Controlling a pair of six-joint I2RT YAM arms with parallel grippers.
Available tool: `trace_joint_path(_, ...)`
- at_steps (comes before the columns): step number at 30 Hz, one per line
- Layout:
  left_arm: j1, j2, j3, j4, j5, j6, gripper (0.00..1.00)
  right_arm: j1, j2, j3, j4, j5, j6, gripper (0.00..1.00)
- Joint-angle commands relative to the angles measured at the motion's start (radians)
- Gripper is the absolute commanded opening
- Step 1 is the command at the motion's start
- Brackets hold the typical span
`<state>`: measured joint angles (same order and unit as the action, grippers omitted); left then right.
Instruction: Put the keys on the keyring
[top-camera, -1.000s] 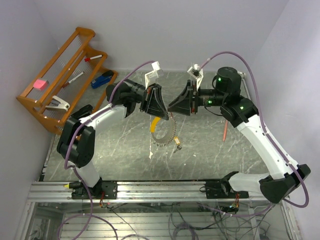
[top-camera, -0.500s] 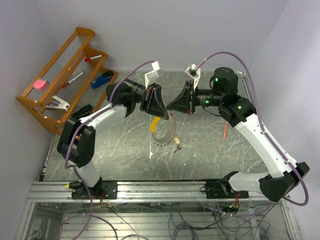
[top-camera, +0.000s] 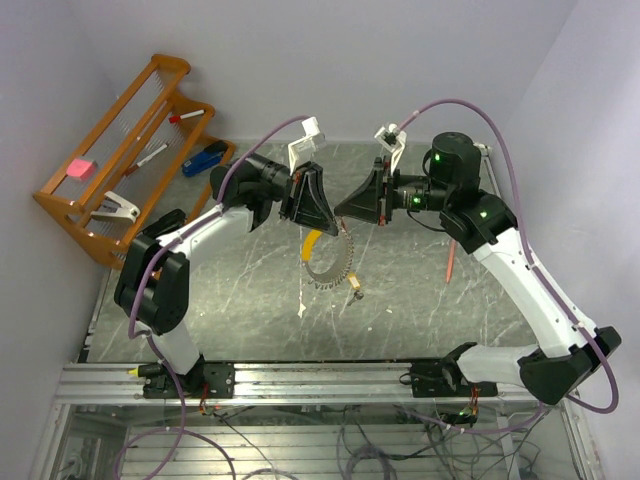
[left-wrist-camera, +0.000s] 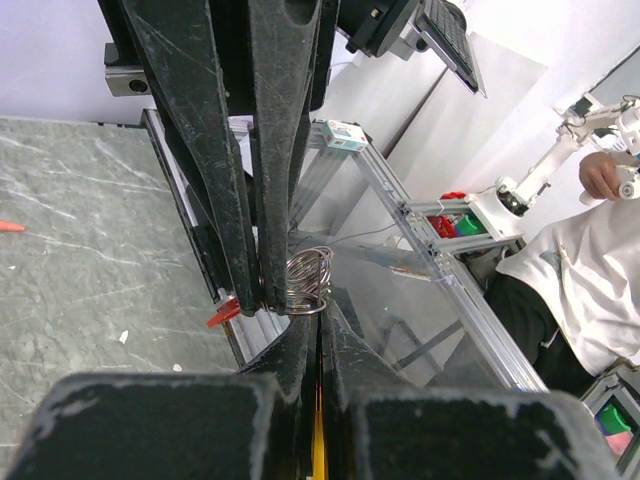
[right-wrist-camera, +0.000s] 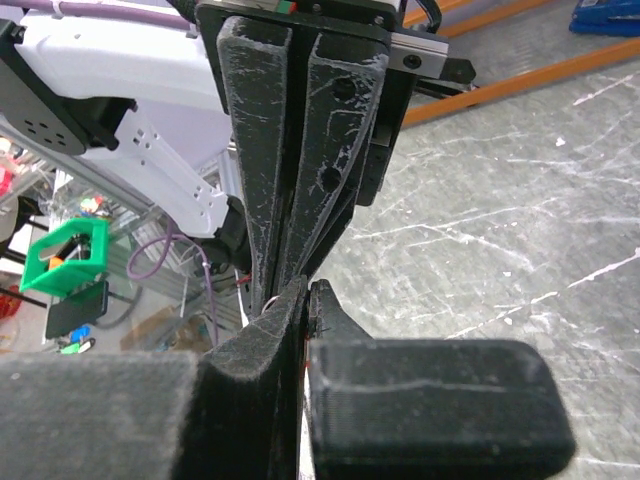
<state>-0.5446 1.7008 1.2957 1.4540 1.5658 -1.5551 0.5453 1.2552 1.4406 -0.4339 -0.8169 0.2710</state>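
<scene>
Since a second ago the right gripper (top-camera: 345, 212) has snapped its fingers together, and its wrist has shifted slightly toward the back of the table (top-camera: 200, 300); the left arm and the ring show no change.

At the far left, an orange wooden rack (top-camera: 70, 210) leans against the wall. It holds a pink note (top-camera: 78, 168), a white clip (top-camera: 118, 207), a red-capped marker (top-camera: 186, 117) and a blue stapler (top-camera: 205, 158).

The left gripper (top-camera: 322, 226) reaches in over the middle of the table. Its fingers are clenched on the keyring (top-camera: 335, 262), and its wrist view shows a sliver of the yellow-orange tag (top-camera: 312, 246) pinched between them. The silvery coils sit just past the fingertips.

The keyring hangs in the air between the two grippers and curves down below them, clear of the tabletop, with the tag on its left side. A small dark key with a yellow tag (top-camera: 354, 290) sits at the ring's lower right end. I cannot tell whether it hangs from the ring or lies on the table. A tiny white scrap (top-camera: 301, 310) lies on the table below and left of the ring.

The right gripper meets the left nearly tip to tip, with its fingers pressed together. Seen from the left wrist, its tips touch the left edge of the coils. Whether a strand of wire is caught between them I cannot tell.

Well apart to the right, a thin red stick (top-camera: 451, 262) lies on the table beside the right arm.
</scene>
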Motion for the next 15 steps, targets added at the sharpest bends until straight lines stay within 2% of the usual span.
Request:
trace_joint_path(1,0.005,-0.031,0.061,0.265,0.025,-0.193,0.07,0.004,-0.01,0.004,-0.08,0.05,0.046,0.0)
trace_joint_path(15,0.026,-0.049,0.08,0.262,0.027,-0.159,0.07,0.003,-0.022,0.02,-0.154,0.073,0.131,0.0)
